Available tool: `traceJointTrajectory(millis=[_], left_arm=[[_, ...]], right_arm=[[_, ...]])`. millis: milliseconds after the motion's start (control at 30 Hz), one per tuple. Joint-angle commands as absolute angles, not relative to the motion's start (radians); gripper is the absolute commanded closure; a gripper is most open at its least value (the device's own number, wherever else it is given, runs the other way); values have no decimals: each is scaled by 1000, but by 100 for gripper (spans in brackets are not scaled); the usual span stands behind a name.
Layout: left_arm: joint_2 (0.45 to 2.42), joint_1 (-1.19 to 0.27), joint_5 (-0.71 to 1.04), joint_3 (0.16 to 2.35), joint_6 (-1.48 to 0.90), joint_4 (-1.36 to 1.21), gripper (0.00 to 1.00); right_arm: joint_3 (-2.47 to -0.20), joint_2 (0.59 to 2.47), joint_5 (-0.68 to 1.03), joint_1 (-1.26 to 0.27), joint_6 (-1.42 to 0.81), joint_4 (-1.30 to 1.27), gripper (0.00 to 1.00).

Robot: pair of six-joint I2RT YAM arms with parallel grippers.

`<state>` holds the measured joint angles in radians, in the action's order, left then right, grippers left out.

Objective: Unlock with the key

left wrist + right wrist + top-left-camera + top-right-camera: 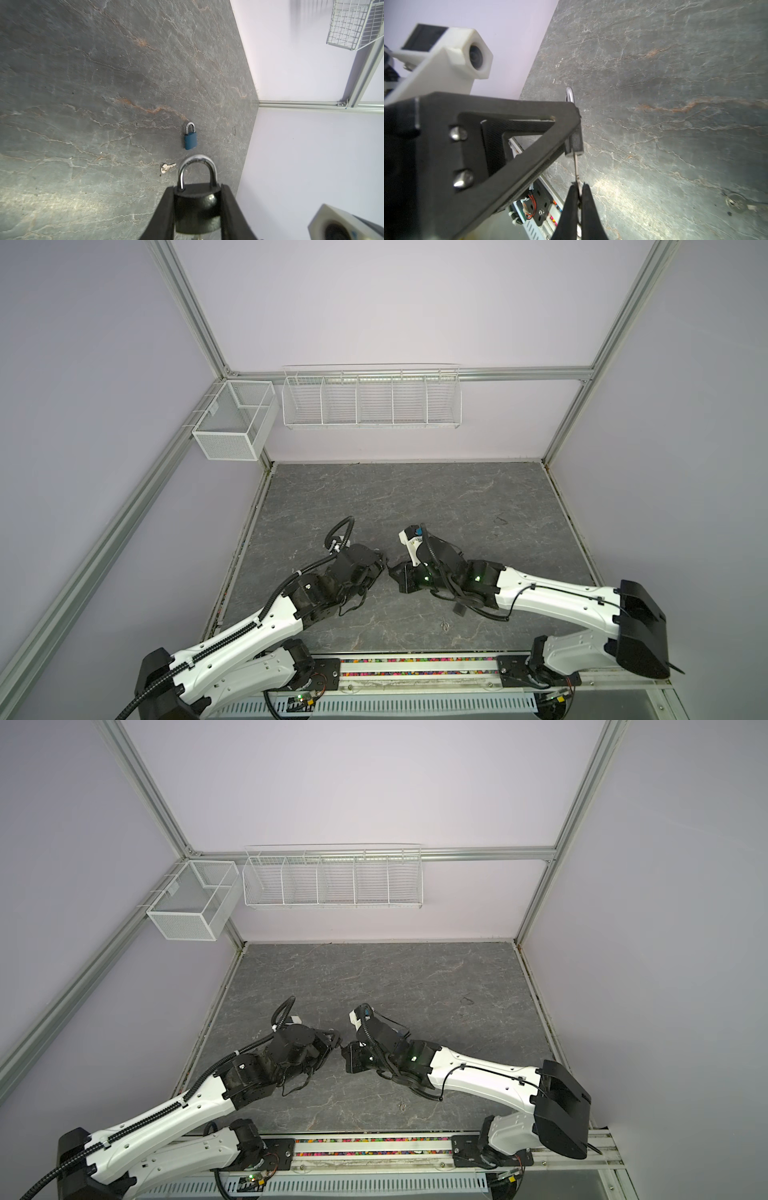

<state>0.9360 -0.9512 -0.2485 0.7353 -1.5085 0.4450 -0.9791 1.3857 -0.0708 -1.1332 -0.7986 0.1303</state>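
Note:
My left gripper (197, 188) is shut on a black padlock (197, 209), its fingers pressing both sides of the body. The silver shackle (196, 164) points away from the wrist, with both legs down in the body. My right gripper (579, 185) is shut on a silver key (576, 166). The key's blade runs straight to the underside of the padlock (576, 143) and meets the keyway. In both top views the left gripper (382, 566) (334, 1042) and the right gripper (392, 572) (345, 1050) meet tip to tip above the table's front middle; padlock and key are hidden there.
A blue padlock (190, 141) lies flat on the grey stone-look table (83, 104), with a loose key (167, 167) (737, 202) near it. Two white wire baskets (372, 400) (235, 420) hang on the back and left walls. The table ends at the lilac walls.

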Motion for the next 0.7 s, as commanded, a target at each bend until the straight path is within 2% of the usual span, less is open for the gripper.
traceJointTrajectory(millis=[0,67,167,333,567,600,667], left_arm=[[938,-976,-151,754,-1507,452,100],[937,-976,-154,756,-1496,468,100],[933,-976,-146,746,-1504,471,100],[929,-976,-127,745,-1530,461,100],[927,-977,-103,751,-1531,440,100],[925,-976,-105,750,-1532,457,100],[914,-976,-114,746,-1538,466,100]], right_arm=[[-1022,1365,-107,-1153,-781,-43,94],[-966,1361,3,-1124,-862,-207,94],[-964,1352,42,-1107,-917,-226,94],[-1043,1360,-166,-1166,-795,-34,94],[-1034,1386,-71,-1144,-855,-170,94],[-1054,1379,-92,-1153,-826,-129,93],[-1124,1375,-249,-1197,-740,38,94]])
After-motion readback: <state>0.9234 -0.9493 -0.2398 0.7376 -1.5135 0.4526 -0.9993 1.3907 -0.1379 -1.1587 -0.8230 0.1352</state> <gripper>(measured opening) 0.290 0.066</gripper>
